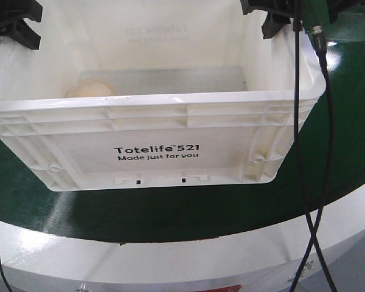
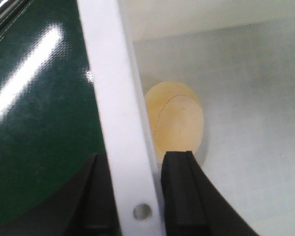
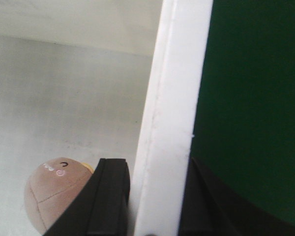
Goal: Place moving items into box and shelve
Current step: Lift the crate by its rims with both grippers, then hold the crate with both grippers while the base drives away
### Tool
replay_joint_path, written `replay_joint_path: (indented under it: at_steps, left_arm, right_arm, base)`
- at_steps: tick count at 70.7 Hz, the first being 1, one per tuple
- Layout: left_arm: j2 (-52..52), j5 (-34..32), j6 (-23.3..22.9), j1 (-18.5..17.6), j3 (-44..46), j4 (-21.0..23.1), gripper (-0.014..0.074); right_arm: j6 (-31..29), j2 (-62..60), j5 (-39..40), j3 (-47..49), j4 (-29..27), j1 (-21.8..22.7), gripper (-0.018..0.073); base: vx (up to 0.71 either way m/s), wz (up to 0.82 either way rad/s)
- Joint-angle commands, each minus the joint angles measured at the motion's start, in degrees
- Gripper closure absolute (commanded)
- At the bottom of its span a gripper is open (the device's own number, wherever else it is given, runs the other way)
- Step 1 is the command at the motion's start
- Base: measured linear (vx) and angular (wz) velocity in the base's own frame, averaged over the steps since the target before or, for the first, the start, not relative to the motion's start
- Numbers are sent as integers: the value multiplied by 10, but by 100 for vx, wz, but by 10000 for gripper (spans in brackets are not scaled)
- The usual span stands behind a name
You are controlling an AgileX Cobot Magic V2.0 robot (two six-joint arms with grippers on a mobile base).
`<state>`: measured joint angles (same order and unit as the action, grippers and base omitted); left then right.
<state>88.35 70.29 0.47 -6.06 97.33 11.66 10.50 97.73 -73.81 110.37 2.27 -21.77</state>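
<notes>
The box (image 1: 158, 152) is a large white crate printed "Totelife 521", held up above the green tabletop. My left gripper (image 2: 137, 196) straddles its left wall (image 2: 120, 113), one black finger outside and one inside, shut on it. My right gripper (image 3: 157, 196) clamps the right wall (image 3: 172, 123) the same way. Both moving items lie on the crate floor: a pale cream lump (image 2: 177, 120), also seen as the cream lump (image 1: 90, 89) at the left, and a pinkish-brown lump (image 3: 54, 194) with a small printed face beside my right inner finger (image 3: 110, 196). Both grippers (image 1: 12, 24) (image 1: 274, 15) show at the crate's top corners.
The crate is held above a round dark green table surface (image 1: 170, 213) with a white edge (image 1: 170, 261) toward the camera. Two black cables (image 1: 304, 182) hang down across the crate's right end.
</notes>
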Motion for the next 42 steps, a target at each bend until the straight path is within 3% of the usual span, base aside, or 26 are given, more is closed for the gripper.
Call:
replay_joint_path:
  at_steps: [1,16,42]
  left_arm:
    - [-31,-79,3,-16,25,142,596]
    - [-31,-100,4,-16,25,188,596]
    - [-31,-100,5,-16,25,190,596]
  right_arm:
    - [12,-37,11,26,-124,-16,564]
    - [30,-37,18,26,-135,-16,564]
    - [30,-37,18,26,-134,-16,564]
  base:
    - [0,0]
    - [0,0]
    - [0,0]
